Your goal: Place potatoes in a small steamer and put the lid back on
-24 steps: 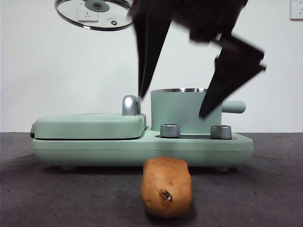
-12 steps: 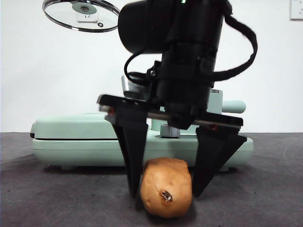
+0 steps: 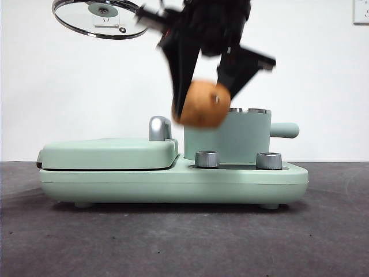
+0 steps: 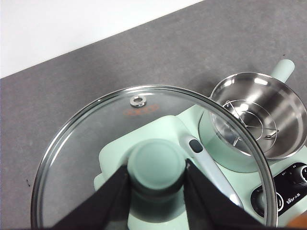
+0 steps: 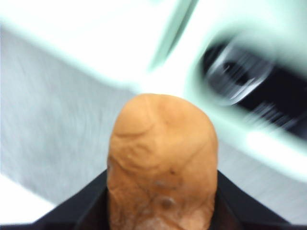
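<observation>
Lifted off the tabletop (image 3: 323, 231): potato (image 3: 199, 104), clamped in right gripper (image 3: 209, 86), beside steamer (image 3: 228, 135). Left gripper (image 4: 157, 179) pinching lid (image 4: 96, 143) knob. Needs centring above rim before release.

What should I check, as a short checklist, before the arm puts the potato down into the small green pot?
1. Grip on potato: right gripper is shut on it, lifted clear of the table: ok.
2. Small steamer open: no lid on it, only a wire rack inside: ok.
3. Lid out of the way: left gripper holds it by the knob, high and to the side: ok.
4. Potato above the rim: in the front view it hangs at the pot's left edge, only about level with the rim: not ok.
5. Potato fits the opening: cannot tell.
</observation>
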Motion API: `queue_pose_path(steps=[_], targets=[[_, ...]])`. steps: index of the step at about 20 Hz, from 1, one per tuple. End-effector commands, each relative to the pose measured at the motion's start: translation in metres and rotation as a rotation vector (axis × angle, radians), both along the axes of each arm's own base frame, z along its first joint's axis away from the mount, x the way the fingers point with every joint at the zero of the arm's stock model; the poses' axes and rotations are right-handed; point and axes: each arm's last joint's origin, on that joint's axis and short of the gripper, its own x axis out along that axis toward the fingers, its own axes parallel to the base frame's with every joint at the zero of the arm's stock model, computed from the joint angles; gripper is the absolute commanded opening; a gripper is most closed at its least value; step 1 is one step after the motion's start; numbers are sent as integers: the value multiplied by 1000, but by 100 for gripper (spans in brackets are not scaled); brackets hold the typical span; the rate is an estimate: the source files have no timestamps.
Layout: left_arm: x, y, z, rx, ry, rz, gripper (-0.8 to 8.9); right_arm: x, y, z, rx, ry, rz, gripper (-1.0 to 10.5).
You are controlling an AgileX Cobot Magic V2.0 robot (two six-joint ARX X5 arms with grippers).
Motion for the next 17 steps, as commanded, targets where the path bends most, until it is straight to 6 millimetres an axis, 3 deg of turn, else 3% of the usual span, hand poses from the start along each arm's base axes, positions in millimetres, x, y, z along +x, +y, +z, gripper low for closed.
queue_pose_path(steps=[1, 4, 8, 13, 17], targets=[[-5, 1, 16, -21, -78, -6, 21, 28, -13, 23, 15, -73, 7, 94], [-5, 1, 15, -24, -76, -5, 21, 67, -37, 43, 39, -140, -64, 72], [-5, 1, 15, -23, -75, -5, 21, 101, -48, 44, 41, -177, -97, 63], [-5, 1, 15, -24, -76, -5, 21, 132, -50, 27, 27, -177, -110, 63], [-5, 1, 15, -23, -74, -5, 21, 152, -46, -7, -9, -121, -106, 63]])
